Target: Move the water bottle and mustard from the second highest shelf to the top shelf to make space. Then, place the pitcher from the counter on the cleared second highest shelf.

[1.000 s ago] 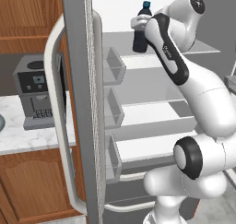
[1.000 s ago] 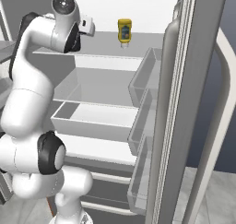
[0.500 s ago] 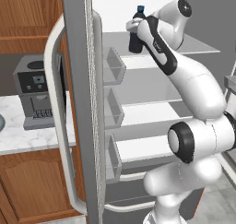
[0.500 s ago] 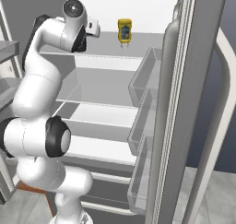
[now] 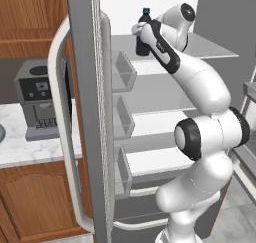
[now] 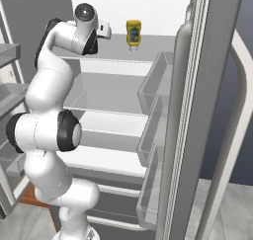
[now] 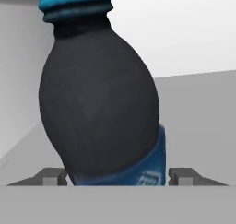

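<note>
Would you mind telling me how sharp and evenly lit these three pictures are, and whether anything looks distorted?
Left base view: flat, even rendered light, no glare, crisp edges on the dark navy water bottle. Right base view: equally even, the small yellow mustard bottle sharp. Hand view: the bottle looms very close, bulging and soft-edged, between the claw tips.

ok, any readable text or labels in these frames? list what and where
None readable.
Water bottle label band: small pale mark, too blurred.
Mustard label patch: too small.
Coffee machine panel: dark, no legible characters.
</note>
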